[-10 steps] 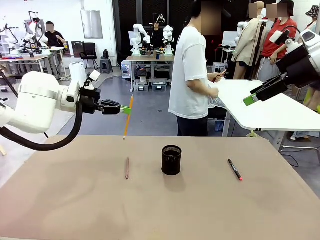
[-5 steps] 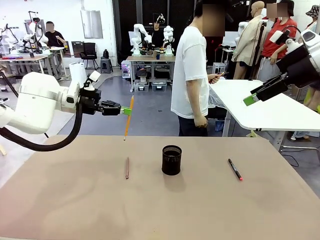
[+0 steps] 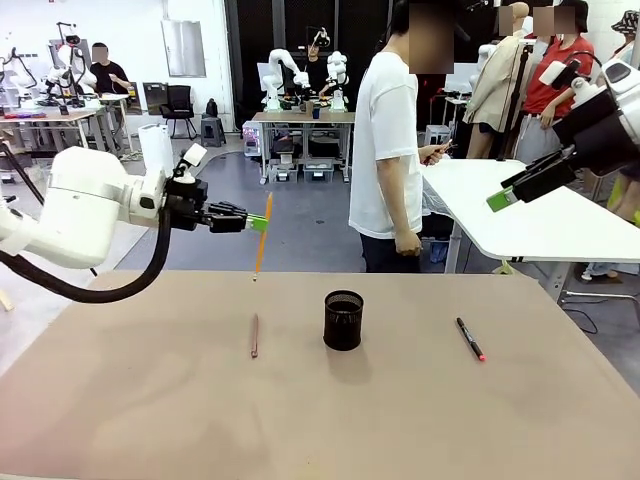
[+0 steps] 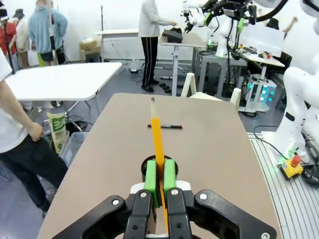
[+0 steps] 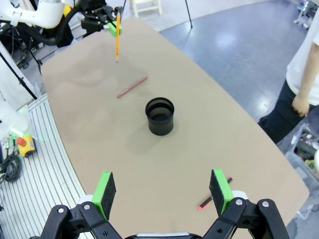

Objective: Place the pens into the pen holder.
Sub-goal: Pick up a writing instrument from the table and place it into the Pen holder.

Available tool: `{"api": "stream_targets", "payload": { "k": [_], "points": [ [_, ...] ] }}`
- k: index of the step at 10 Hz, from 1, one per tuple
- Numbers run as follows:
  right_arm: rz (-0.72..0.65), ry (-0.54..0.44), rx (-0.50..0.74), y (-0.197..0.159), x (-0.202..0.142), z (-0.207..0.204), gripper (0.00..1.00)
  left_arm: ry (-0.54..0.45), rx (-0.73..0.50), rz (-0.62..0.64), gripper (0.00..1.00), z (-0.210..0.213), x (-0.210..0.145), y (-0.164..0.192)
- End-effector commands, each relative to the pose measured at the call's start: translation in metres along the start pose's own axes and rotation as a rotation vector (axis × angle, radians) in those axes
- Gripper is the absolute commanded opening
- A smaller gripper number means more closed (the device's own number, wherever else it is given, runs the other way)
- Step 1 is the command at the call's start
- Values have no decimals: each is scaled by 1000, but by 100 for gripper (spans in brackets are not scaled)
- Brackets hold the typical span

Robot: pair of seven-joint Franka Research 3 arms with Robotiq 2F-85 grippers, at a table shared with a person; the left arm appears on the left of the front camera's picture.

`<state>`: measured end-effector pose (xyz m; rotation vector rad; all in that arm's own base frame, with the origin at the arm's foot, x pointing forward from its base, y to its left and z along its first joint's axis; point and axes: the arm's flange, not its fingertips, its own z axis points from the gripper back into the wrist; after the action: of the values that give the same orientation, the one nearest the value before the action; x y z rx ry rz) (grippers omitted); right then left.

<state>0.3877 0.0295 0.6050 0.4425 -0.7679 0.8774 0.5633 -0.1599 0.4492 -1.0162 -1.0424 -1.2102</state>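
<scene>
A bare tan table (image 3: 150,420) fills the foreground. Near its middle the pen holder (image 3: 343,320) stands upright, a small black mesh cup with an open mouth. A reddish-brown pencil (image 3: 254,336) lies flat on the table to the holder's left, well apart from it. A black marker with a red end (image 3: 470,339) lies flat to the holder's right, also well apart.

Farther back and left of the holder, the left gripper (image 3: 255,222) hangs above the table, its green pads clamped on a yellow-orange pencil (image 3: 261,237) that hangs nearly upright, point up. High up to the holder's right, the right gripper (image 3: 495,200) has its fingers spread wide, holding nothing. Beyond the holder, past the table's far edge, a person in a white shirt (image 3: 385,140) stands side-on.
</scene>
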Motion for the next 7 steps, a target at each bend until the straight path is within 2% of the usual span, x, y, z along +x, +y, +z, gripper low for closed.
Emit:
{"api": "stream_targets", "payload": {
  "k": [1,3,7],
  "points": [
    [-1,-8,7,0,1,0,100,-62,-35,-82,0,-23,-1,14],
    [-1,-8,7,0,1,0,100,-73,-92,-122,0,-38,-4,33],
    [-1,-8,7,0,1,0,100,-135,-136,-140,0,-63,-3,36]
  ]
}}
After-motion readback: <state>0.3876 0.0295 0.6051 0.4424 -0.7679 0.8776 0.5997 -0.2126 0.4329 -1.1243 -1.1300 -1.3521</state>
